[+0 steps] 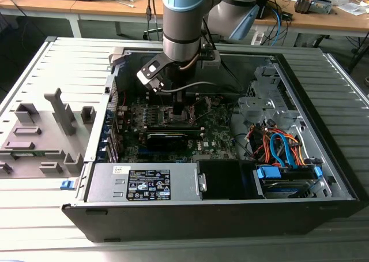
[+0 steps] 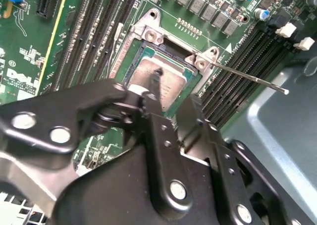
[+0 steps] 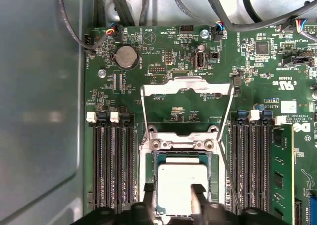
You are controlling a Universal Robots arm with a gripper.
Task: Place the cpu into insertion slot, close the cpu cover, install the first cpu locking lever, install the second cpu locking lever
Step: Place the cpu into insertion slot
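First wrist view: cpu (image 3: 181, 178) beneath claw (image 3: 173, 190) (in slot (image 3: 181, 144))

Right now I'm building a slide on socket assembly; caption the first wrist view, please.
Gripper above the cpu lying in the insertion slot, cpu cover swung open over the motherboard.

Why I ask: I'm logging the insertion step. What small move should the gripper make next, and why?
Probably lift the gripper straight up. The cpu lies flat inside the insertion slot, and the cpu cover is flipped open beside it, needing room to swing down.
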